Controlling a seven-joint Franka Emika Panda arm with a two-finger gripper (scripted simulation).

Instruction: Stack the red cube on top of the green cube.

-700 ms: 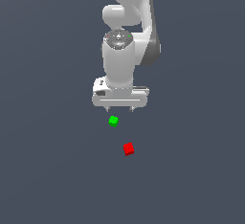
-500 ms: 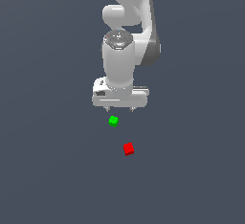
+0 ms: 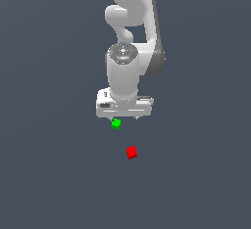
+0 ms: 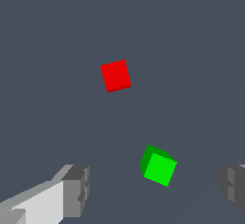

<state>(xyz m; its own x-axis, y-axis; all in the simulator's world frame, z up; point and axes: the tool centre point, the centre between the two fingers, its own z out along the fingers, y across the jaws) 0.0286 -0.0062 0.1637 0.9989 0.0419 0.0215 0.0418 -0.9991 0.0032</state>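
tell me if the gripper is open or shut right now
Open. In the wrist view the gripper has its two fingers far apart, holding nothing, with the green cube on the floor between them.

Even flat light, sharp, shadowless render

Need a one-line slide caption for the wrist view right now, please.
Wrist view: open gripper above the floor, green cube between its fingers, red cube lying apart, untouched.

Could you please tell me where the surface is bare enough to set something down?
The grey surface is bare on every side of the small red cube. The only crowded spot is beside the small green cube, where the white tool hangs close.
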